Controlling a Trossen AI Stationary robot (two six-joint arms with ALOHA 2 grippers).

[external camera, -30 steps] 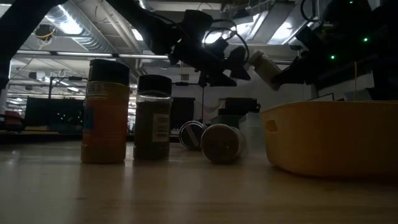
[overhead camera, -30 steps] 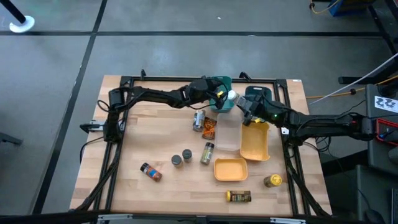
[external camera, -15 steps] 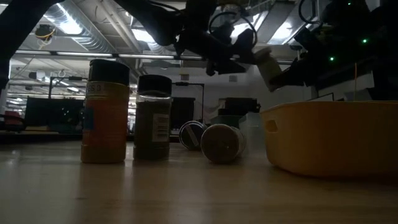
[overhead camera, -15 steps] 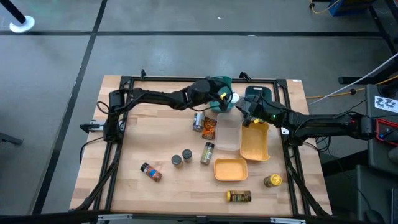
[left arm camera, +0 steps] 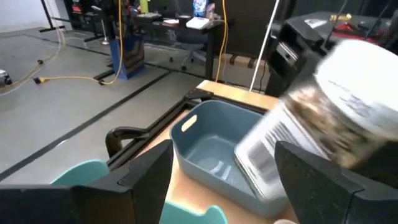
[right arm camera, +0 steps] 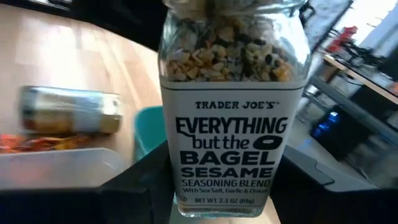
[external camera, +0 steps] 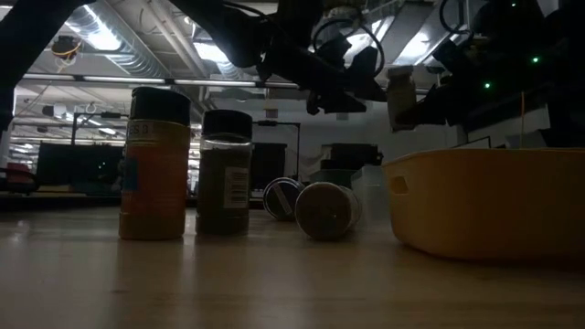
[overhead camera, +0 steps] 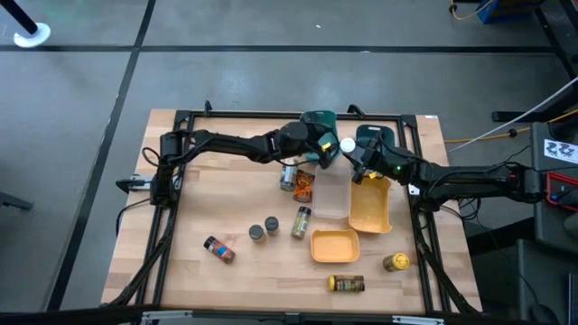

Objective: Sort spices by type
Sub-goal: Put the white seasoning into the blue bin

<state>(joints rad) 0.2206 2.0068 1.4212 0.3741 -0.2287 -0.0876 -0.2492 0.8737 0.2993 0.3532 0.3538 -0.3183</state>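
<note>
My right gripper [overhead camera: 355, 160] is shut on a clear spice jar [right arm camera: 231, 118] with a white lid [overhead camera: 346, 144], labelled "Everything but the Bagel", above the table's far middle. My left gripper [overhead camera: 323, 150] is open and empty just left of the jar; in its wrist view the jar [left arm camera: 323, 118] shows beyond its right finger. Other jars are about the table: one lies by an orange packet [overhead camera: 303, 186], and others [overhead camera: 301, 221] [overhead camera: 219, 249] [overhead camera: 347, 285] [overhead camera: 396, 262] are nearer. My right gripper pinches the jar's labelled body [right arm camera: 180, 180] between its two fingers, one on each side, low on the jar. The fingers come from the table's right side. The jar stands about upright in the low view [external camera: 399, 91], lid up, lifted clear of the table and bins.
A teal bin [overhead camera: 321, 119] and a blue-grey bin [overhead camera: 372, 135] stand at the far edge. A clear bin [overhead camera: 332, 199] and two yellow bins [overhead camera: 370, 209] [overhead camera: 334, 246] lie right of centre. Two upright jars [external camera: 155, 164] [external camera: 226, 172] stand near the low camera.
The jar in my right gripper has turned from tilted to upright and gone a little toward the table's right. My left gripper has gone toward the right and a little nearer, closing on the jar.
</note>
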